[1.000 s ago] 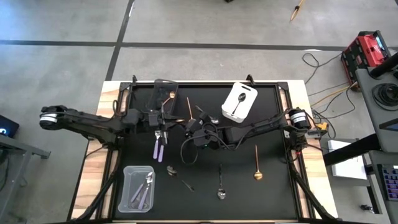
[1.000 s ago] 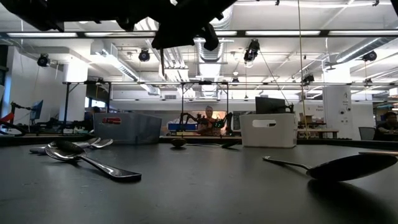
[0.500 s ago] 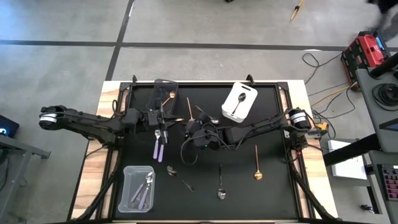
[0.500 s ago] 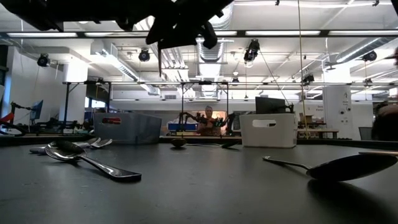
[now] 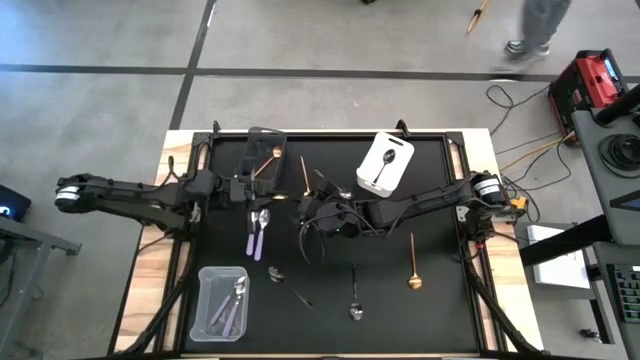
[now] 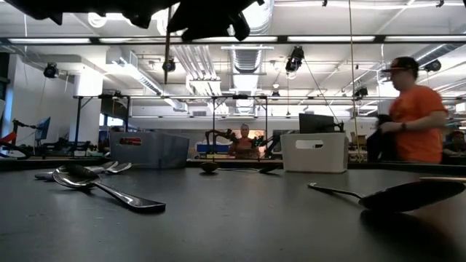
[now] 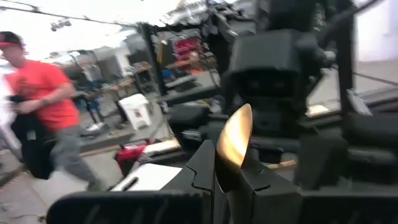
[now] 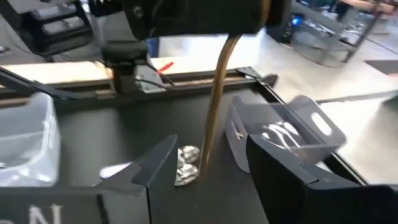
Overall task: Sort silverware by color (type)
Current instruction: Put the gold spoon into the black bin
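A gold spoon (image 7: 235, 134) is held above the black mat by my left gripper (image 7: 227, 169), which is shut on it and points level toward the table's right. Its bowl stands above the fingers. Its handle (image 8: 214, 106) hangs down between the spread fingers of my open right gripper (image 8: 208, 171) and seems to touch neither. In the high view my left gripper (image 5: 249, 187) is beside the dark bin (image 5: 262, 143) and my right gripper (image 5: 308, 208) is mid-table. Two lilac-handled spoons (image 5: 257, 232) lie below them. My left gripper pinches the gold spoon between its two fingers at the lower end of the bowl (image 7: 224, 163), where the handle begins. The fingers come level from the table's left and lie across the spoon. The spoon is lifted clear and roughly upright, bowl up, with the handle (image 6: 169, 44) hanging below.
A white bin (image 5: 386, 165) holding a dark spoon stands far right of centre. A clear bin (image 5: 222, 300) with lilac spoons sits near left. Loose gold spoons (image 5: 303, 172) (image 5: 413, 265) and dark spoons (image 5: 354, 295) (image 5: 275, 272) lie on the mat. A person (image 6: 411, 109) walks beyond the table.
My right gripper has opened and let go of the gold spoon's handle. My left gripper, still shut on the spoon, has drawn a little toward the table's left edge and risen, carrying the spoon with it.
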Motion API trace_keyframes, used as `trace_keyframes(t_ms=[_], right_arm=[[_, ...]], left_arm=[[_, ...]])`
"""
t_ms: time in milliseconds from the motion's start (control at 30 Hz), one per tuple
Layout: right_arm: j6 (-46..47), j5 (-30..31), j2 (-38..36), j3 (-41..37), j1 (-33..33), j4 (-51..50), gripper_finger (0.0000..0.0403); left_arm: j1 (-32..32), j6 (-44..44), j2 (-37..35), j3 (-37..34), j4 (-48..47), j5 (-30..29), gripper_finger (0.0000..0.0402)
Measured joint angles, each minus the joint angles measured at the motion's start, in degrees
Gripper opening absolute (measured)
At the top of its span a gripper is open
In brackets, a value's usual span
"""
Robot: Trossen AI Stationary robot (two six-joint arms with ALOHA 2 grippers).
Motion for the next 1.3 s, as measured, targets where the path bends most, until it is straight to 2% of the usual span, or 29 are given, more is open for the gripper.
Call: trace_keyframes(t_ms=[100,233,500,833,1133,1300], right_arm=[[-0.1,-3.7,0.2,0.0,-0.9,2.4,0.0174],[-0.4,-9.2,0.4,0.0,-2.0,6.1,0.0166],[-1.6,-10.2,0.6,0.0,-2.8,8.6,0.0136],[-3.1,-11.4,0.6,0.0,-3.2,9.9,0.0021],[-0.9,-11.2,0.7,0.0,-3.2,10.2,0.0015],[0.4,-10.8,0.7,0.0,-3.5,10.0,0.0014]], left_arm=[[0.0,-0.8,-1.3,1.4,-3.4,3.1,0.0001],[0.0,-1.2,-1.7,1.5,-4.0,3.2,0.0001],[0.0,-1.4,-1.4,1.5,-3.3,3.2,0.0001],[0.0,-2.4,-1.3,1.4,-2.1,3.0,0.0006],[0.0,-4.1,-1.6,1.4,-1.3,3.0,0.0119],[0.0,-1.5,-5.1,1.4,-4.8,2.2,0.0166]])
